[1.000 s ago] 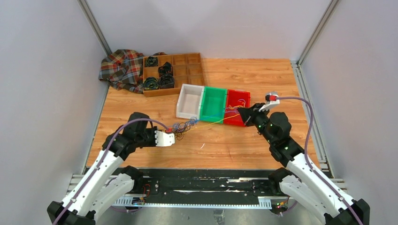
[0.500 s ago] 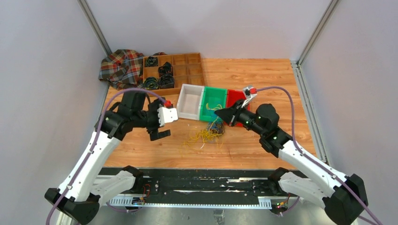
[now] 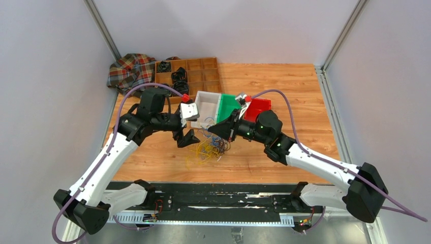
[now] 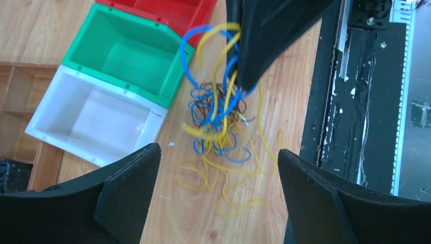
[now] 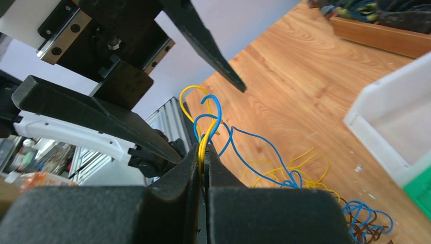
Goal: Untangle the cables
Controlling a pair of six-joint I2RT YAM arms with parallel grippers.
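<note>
Wood-grain tabletop [image 3: 284,86] carries everything, with the left arm [image 3: 109,157] and right arm [image 3: 315,161] reaching in from the near edge until their tips almost meet in the middle. At the far left lie a plaid cloth [image 3: 127,71] and a wooden compartment tray [image 3: 203,71]. Nearer stand a white bin [image 3: 206,104], a green bin [image 3: 227,103] and a red bin [image 3: 259,108] side by side in a row. The cables [image 3: 206,150] form a loose tangle of yellow, blue and dark thin wires on the table just in front of the white and green bins, between the two arm tips. The left gripper [image 4: 216,157] has its jaws spread wide with nothing in them. It hovers above the tangle, so that its wrist view shows the wires framed between its two fingers but clear of both. The right gripper [image 5: 203,152] is clenched on a few yellow and blue strands at the top of the heap. Those strands loop up past its tips while the rest trail down to the wood.
</note>
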